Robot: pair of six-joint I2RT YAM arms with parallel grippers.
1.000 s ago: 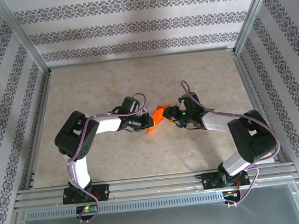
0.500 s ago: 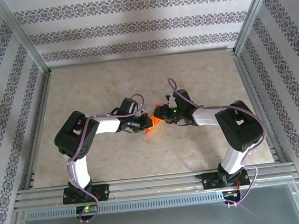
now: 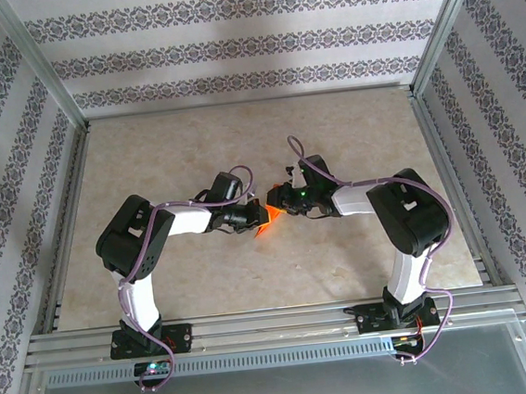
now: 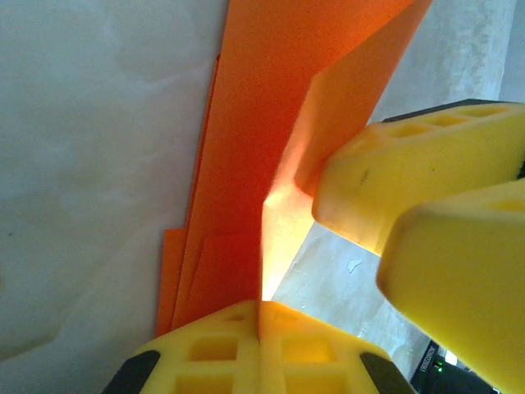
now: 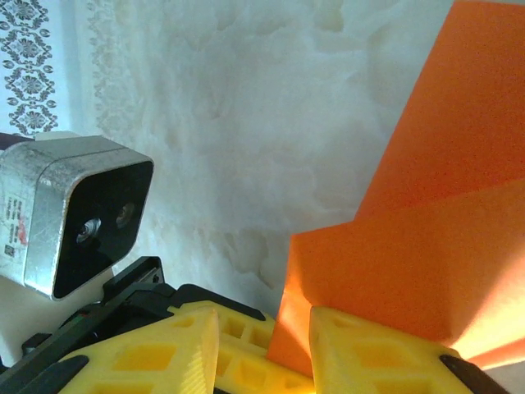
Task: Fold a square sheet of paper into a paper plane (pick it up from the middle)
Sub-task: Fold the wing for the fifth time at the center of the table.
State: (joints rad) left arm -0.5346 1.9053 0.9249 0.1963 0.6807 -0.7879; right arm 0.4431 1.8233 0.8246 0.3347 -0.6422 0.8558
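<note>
Between both pincers, over the pale table (image 3: 239, 143): half-folded orange paper plane (image 4: 246, 164), layered creases showing. Clenched tight on its bottom crease, left pincer (image 4: 259, 310), yellow fingertips pressed together. Just opposite and facing it, right pincer (image 5: 262, 328), jaws parted around a raised flap, one finger (image 4: 385, 180) touching the flap's edge, gap showing beside the paper.

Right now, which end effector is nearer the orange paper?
Left. The left end effector is clamped on the orange paper at its fold. The right end effector straddles a raised flap from the opposite side, jaws apart.
</note>
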